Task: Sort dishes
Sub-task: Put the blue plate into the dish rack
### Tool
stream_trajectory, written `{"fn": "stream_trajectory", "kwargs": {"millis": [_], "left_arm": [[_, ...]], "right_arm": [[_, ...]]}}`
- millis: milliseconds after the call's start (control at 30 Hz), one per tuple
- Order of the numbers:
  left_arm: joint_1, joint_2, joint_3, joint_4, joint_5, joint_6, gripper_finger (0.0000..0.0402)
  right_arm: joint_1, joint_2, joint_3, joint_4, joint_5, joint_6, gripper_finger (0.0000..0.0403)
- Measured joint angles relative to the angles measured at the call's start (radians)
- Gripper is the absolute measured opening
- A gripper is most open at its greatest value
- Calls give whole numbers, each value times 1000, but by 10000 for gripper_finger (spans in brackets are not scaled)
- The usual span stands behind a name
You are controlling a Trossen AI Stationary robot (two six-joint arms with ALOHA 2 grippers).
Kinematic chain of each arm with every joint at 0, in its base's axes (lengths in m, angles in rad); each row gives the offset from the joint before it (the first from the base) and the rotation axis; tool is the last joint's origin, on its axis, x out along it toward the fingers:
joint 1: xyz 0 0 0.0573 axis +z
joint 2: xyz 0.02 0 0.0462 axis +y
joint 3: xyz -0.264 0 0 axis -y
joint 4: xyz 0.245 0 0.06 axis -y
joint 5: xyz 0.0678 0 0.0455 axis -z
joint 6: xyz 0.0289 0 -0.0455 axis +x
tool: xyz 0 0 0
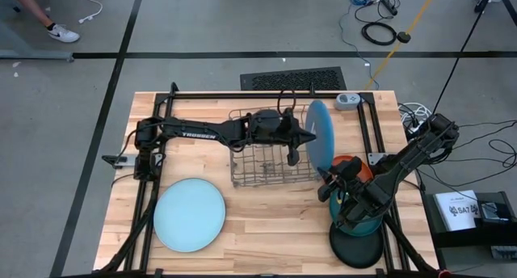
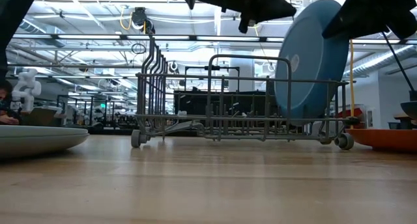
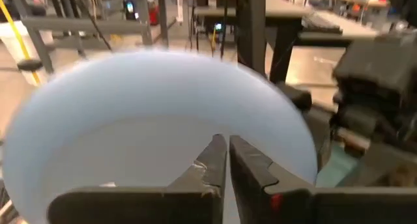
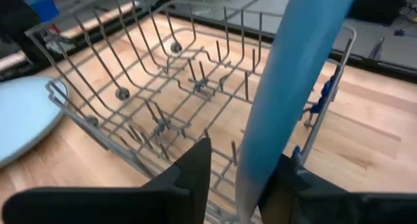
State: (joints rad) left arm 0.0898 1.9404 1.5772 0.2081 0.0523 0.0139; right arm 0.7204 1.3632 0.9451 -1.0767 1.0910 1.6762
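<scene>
— Nearest us on the bench [image 1: 266, 221], why do we leave the pale blue plate [image 1: 189, 214] flat and the black plate [image 1: 356, 249] under the teal one [image 1: 359, 223]?

— They wait their turn, we judge. Farther in, our right pincer [image 4: 242, 168] straddles the blue plate [image 1: 321, 133], rim between parted fingers, steadying it on edge at the wire dish rack's [image 1: 266, 161] end.

— And our left pincer [image 3: 227, 160]?

— Over the rack, fingers nearly together and empty, facing that plate, probably bracing it upright.
</scene>
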Motion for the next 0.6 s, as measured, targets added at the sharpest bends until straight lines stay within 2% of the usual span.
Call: {"fn": "stream_trajectory", "kwargs": {"millis": [133, 300, 600], "left_arm": [[0, 0, 0, 56, -2, 0, 57], [0, 0, 0, 27, -4, 0, 85], [0, 0, 0, -31, -4, 0, 94]], "right_arm": [[0, 0, 0, 2, -2, -25, 123], [0, 0, 0, 0, 0, -41, 162], [0, 0, 0, -18, 2, -36, 244]]}}
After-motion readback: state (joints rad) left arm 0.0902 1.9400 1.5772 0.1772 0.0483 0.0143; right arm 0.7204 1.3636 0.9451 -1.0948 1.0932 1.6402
